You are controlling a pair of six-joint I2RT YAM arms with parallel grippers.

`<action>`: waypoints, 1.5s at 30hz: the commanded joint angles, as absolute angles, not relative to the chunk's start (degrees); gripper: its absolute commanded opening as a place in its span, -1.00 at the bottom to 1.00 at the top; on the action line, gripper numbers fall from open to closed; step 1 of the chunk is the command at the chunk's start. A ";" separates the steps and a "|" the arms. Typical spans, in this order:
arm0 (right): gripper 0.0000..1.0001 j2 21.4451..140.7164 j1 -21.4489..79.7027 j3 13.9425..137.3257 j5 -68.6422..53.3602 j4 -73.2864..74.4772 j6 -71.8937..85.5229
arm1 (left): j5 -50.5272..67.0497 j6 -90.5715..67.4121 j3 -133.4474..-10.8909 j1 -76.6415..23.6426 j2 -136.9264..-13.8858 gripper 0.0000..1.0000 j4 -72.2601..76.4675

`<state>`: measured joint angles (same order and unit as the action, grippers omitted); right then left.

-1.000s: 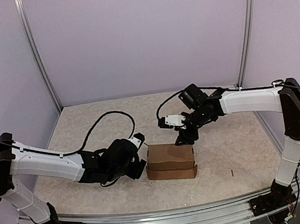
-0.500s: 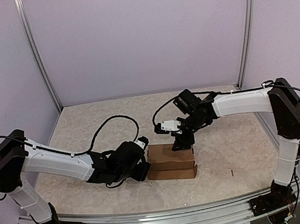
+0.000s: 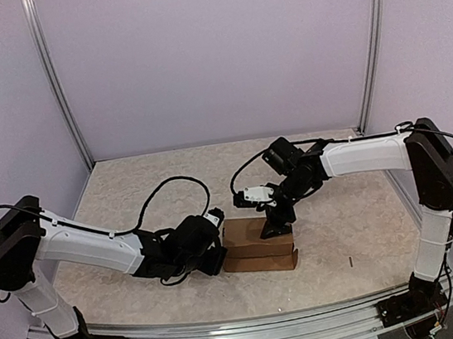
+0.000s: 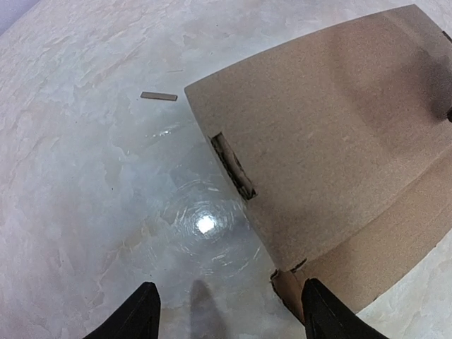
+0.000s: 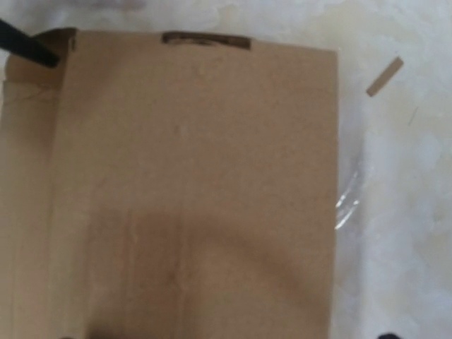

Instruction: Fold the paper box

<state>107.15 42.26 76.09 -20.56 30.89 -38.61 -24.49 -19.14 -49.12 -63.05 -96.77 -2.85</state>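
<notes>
Starting at the near side: left gripper (image 3: 216,259) lay low on the table (image 3: 129,191), just beside the left end of the paper box (image 3: 257,246). Its fingertips (image 4: 145,314) stood wide apart, nothing between them, pointed at the box's end but short of touching it. Box sat mid-table, brown and closed-looking, with an upper panel lying over a lower layer that stuck out along the near edge. A narrow slot (image 4: 233,167) showed in the left end face. A small cardboard strip (image 4: 158,96) lay loose on the table beyond that end. Farther back, right gripper (image 3: 274,224) hung over the box's top panel. Only slivers of its fingers showed at the wrist view's bottom edge, spread wide, gripping nothing.
</notes>
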 commanded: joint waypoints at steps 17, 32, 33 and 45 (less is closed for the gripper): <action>0.81 111.74 42.82 75.70 -22.70 34.59 -39.36 | -25.61 -22.37 -46.61 -60.45 -98.96 0.34 0.82; 0.90 112.86 42.72 81.47 -26.36 41.84 -39.94 | -21.10 -17.67 -38.95 -58.86 -96.16 0.30 13.70; 0.91 113.15 42.79 81.66 -26.18 42.04 -39.59 | -20.94 -17.33 -38.17 -59.03 -95.85 0.30 14.66; 0.99 104.42 45.59 73.43 -13.32 29.29 -30.46 | -21.92 -14.99 -32.65 -61.03 -91.73 0.29 20.53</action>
